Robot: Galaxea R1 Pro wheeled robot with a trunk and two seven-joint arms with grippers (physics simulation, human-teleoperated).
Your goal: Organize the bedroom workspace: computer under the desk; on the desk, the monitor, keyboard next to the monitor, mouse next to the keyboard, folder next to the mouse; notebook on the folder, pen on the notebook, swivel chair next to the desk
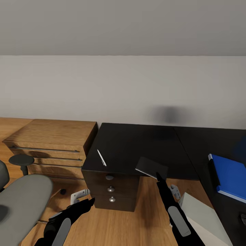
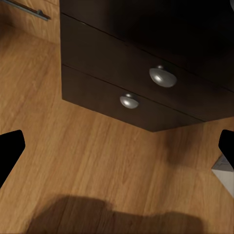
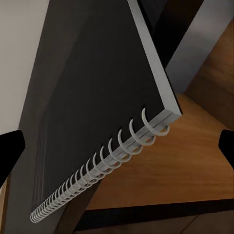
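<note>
The grey notebook (image 1: 151,167) lies on the black desk (image 1: 136,143) with its spiral-bound corner over the front edge. My right gripper (image 1: 158,176) is open just in front of it. In the right wrist view the notebook (image 3: 97,97) fills the space ahead of the open right gripper (image 3: 117,148), and whether the fingers touch it is unclear. A thin white pen (image 1: 101,158) lies on the desk to the left. The blue folder (image 1: 232,176) rests on the desk's right wing. My left gripper (image 1: 89,201) hangs open and empty below the drawers (image 2: 161,78). The swivel chair (image 1: 20,201) stands at the left.
A light wooden low cabinet (image 1: 51,143) stands against the wall left of the desk. A pale grey box, probably the computer (image 1: 201,213), sits on the floor under the desk's right wing. Wooden floor (image 2: 97,161) lies open below the drawers.
</note>
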